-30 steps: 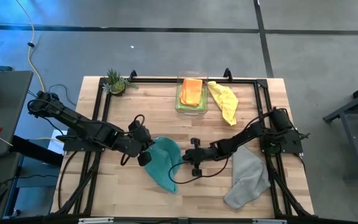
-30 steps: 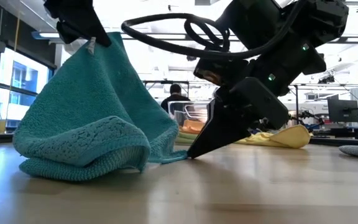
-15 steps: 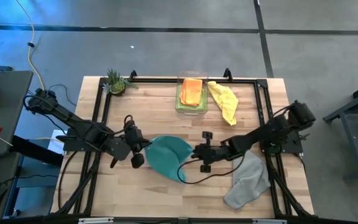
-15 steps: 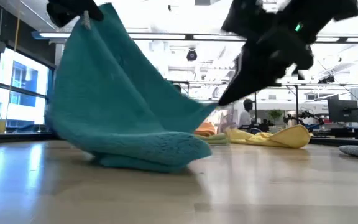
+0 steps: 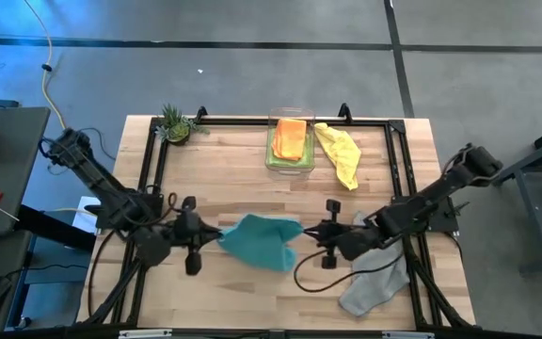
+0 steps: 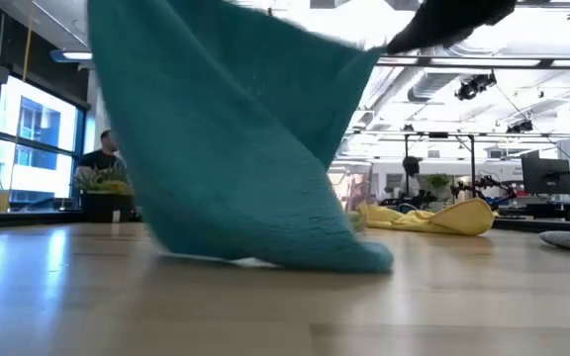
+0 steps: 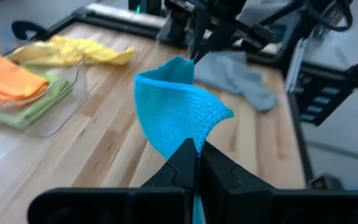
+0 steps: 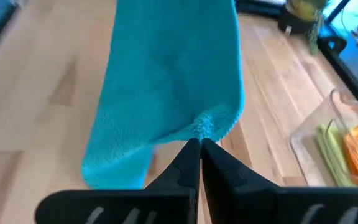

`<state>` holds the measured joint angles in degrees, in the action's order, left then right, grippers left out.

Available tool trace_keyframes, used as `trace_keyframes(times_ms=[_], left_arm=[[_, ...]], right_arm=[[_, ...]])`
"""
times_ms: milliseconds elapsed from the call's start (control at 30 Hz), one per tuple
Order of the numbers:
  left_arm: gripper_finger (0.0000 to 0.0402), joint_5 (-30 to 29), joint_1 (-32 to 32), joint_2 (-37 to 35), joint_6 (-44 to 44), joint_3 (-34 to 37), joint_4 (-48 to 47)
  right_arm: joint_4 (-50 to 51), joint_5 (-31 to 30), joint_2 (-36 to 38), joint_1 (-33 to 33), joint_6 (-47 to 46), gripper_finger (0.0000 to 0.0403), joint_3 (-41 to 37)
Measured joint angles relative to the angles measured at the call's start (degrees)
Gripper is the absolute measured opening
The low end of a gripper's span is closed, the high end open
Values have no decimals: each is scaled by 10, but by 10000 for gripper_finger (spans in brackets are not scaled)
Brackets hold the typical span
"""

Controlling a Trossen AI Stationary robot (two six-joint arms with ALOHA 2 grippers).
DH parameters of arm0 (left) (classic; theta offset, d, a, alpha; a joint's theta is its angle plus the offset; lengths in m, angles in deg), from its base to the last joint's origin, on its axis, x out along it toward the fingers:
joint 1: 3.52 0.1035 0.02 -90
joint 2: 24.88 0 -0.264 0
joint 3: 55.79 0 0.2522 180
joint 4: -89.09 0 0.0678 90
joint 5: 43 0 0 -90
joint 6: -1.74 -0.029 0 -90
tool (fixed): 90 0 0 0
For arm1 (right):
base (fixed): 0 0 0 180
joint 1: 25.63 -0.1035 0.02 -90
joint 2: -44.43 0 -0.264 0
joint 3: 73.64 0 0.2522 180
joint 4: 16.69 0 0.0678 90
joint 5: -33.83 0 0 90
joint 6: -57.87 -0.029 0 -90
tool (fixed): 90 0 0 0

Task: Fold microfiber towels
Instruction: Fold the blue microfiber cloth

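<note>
The teal towel (image 5: 260, 241) is held stretched between the two arms above the middle of the table (image 5: 233, 160), its lower edge close to the wood. One corner is pinched by the left pincer (image 5: 216, 234), pressed tight on the cloth, and the opposite corner by the right pincer (image 5: 306, 232), likewise clamped. The cloth is probably pulled apart so that it can be laid flat for folding. The grey towel (image 5: 374, 278) is left crumpled at the near right.
</note>
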<state>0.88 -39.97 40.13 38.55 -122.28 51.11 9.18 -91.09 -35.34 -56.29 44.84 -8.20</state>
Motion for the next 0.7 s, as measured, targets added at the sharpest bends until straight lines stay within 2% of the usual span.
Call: trace_keyframes(times_ms=[200,333,567,700], left_arm=[[0,-52,-47,-1,10,0,33],[0,-55,-68,-1,-7,0,84],[0,-62,-96,-1,-39,0,172],[0,-91,-91,-1,20,0,125]], right_arm=[[-5,-19,44,-43,-15,0,0],[-14,-31,66,-69,-16,0,5],[27,-37,69,-101,-51,0,87],[64,-39,69,-90,-92,0,104]])
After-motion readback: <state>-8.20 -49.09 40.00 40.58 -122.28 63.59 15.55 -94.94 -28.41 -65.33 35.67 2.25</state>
